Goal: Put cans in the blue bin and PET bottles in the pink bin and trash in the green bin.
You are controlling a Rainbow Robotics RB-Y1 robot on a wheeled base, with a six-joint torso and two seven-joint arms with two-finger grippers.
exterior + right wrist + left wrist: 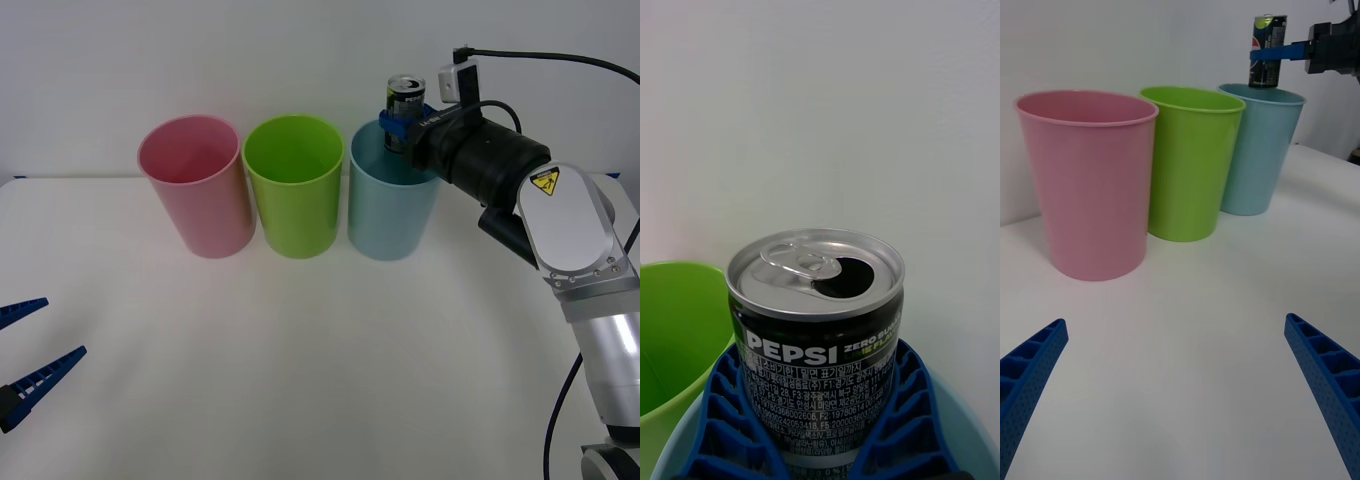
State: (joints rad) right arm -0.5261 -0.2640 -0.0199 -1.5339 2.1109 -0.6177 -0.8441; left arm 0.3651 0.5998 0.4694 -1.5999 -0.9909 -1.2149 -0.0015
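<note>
Left gripper (35, 365) nearest, low at table's (300, 380) left edge, jaws spread wide, nothing between; wide bare white tabletop ahead of it. Farther: pink bin (196, 185), green bin (294, 184), blue bin (392, 205) in row, rims nearly touching; visible interiors bare. Right gripper (402, 125) clenched around can (404, 98), upright, pull-tab opening up, held between ribbed blue fingers (722, 420) directly above blue bin's mouth.

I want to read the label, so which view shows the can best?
The right wrist view: the can sits close up between the right gripper's blue fingers, its Pepsi print and opened top plain. The front and left wrist views show it small, held above the blue bin.
</note>
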